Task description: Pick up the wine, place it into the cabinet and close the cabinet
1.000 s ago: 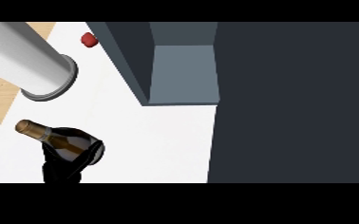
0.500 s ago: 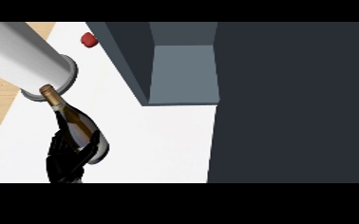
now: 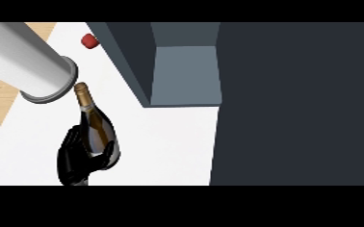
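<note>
Left black hand (image 3: pixel 77 159) curls round the base of a dark glass wine bottle (image 3: pixel 96 130), gold-foil neck pointing away from it. Just beyond the neck: grey cylinder (image 3: pixel 32 67). Open grey cabinet (image 3: pixel 183 74) up and right of the hand; small red object (image 3: pixel 89 41) beyond.

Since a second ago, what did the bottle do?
The wine bottle swung round: its neck pointed to the view's left a second ago and now points up toward the grey cylinder. It also rose a little in the view. One robot hand kept its hold on the bottle. The open cabinet, the cylinder and the small red thing stayed put.
</note>
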Available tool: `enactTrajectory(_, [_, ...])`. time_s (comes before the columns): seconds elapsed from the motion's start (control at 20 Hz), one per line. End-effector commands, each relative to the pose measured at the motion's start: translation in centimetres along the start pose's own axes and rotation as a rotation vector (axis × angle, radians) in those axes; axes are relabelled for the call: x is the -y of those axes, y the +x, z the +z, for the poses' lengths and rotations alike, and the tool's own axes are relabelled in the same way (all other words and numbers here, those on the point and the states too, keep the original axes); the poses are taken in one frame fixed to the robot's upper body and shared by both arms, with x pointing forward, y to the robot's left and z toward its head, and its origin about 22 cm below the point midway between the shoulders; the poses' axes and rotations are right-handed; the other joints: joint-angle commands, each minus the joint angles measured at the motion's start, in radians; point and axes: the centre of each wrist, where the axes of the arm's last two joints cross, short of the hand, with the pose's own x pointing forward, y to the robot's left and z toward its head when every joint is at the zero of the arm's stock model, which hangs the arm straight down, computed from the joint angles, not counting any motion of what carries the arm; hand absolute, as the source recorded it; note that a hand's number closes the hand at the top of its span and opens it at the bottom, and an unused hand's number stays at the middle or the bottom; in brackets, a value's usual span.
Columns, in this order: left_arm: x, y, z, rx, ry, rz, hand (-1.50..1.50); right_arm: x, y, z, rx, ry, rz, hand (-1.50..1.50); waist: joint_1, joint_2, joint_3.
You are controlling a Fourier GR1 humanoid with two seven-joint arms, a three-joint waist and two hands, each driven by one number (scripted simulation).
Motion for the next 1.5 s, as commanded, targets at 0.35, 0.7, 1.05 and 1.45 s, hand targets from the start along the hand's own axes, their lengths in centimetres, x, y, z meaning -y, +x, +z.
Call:
enactTrajectory(0.35, [2.8,3.7,0.8,0.053,-0.413,0.127,1.5,0.3,4.3,3.2,0.051,0.019,-0.032,-1.5,0.009,-0.001,0.002])
enactTrajectory(0.7, [8.7,8.0,1.4,0.031,-0.474,0.129,1.5,-0.1,3.7,2.7,0.056,0.016,-0.044,-1.5,0.011,0.0,0.002])
enactTrajectory(1.05, [15.8,10.7,1.5,0.062,-0.495,0.101,1.5,0.3,4.5,2.5,0.058,0.019,-0.036,-1.5,0.005,0.003,0.001])
enactTrajectory(1.45, [20.4,11.8,0.7,-0.035,-0.456,0.113,1.5,0.3,4.6,3.1,0.064,-0.008,-0.041,-1.5,-0.004,0.004,0.001])
